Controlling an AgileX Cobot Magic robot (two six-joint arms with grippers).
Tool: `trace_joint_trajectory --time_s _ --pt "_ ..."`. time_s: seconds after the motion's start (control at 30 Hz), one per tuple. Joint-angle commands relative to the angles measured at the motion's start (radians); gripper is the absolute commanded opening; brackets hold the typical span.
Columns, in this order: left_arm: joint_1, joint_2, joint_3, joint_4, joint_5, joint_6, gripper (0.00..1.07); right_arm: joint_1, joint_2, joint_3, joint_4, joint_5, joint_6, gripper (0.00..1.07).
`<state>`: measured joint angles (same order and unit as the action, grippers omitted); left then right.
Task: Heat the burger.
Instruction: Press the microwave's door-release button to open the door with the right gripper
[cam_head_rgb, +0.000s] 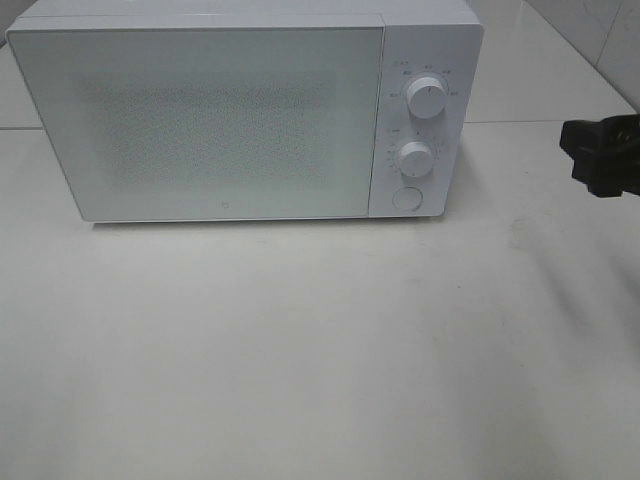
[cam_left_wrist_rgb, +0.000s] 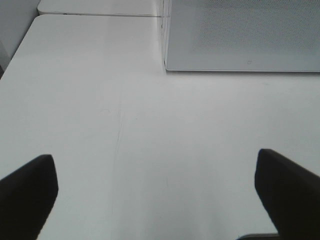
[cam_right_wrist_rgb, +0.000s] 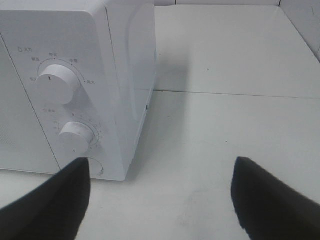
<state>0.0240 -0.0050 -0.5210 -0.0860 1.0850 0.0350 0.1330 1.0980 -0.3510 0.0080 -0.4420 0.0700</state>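
Note:
No burger shows in any view. A white microwave (cam_head_rgb: 200, 120) stands at the back of the table with its frosted door shut; nothing can be made out behind the door. My left gripper (cam_left_wrist_rgb: 155, 157) is open over bare table in front of the microwave's left corner (cam_left_wrist_rgb: 240, 40), with nothing between its dark fingers (cam_left_wrist_rgb: 30, 195). Open and empty too, my right gripper (cam_right_wrist_rgb: 162, 162) sits beside the microwave's right end, near the control panel (cam_right_wrist_rgb: 65, 110). In the exterior view only a black part of the right arm (cam_head_rgb: 605, 155) shows at the right edge.
The panel carries an upper knob (cam_head_rgb: 428, 98), a lower knob (cam_head_rgb: 414, 157) and a round button (cam_head_rgb: 406, 198). The white table (cam_head_rgb: 320, 350) runs wide in front of the microwave. A seam (cam_right_wrist_rgb: 235, 93) crosses the table to the right of the microwave.

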Motion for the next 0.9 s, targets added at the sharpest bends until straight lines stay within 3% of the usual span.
trace_joint_trajectory --time_s 0.03,0.3,0.43,0.9 --pt "0.0 -0.015 0.004 0.001 -0.013 -0.007 1.0 -0.008 0.02 0.035 0.004 -0.103 -0.053 0.76" --pt "0.0 -0.015 0.004 0.001 -0.013 -0.007 1.0 0.075 0.136 0.102 0.233 -0.313 -0.29 0.76" --pt "0.0 -0.015 0.004 0.001 -0.013 -0.007 1.0 0.202 0.224 0.107 0.41 -0.426 -0.396 0.76" --pt "0.0 -0.015 0.004 0.001 -0.013 -0.007 1.0 0.52 0.425 0.062 0.711 -0.633 -0.431 0.76"
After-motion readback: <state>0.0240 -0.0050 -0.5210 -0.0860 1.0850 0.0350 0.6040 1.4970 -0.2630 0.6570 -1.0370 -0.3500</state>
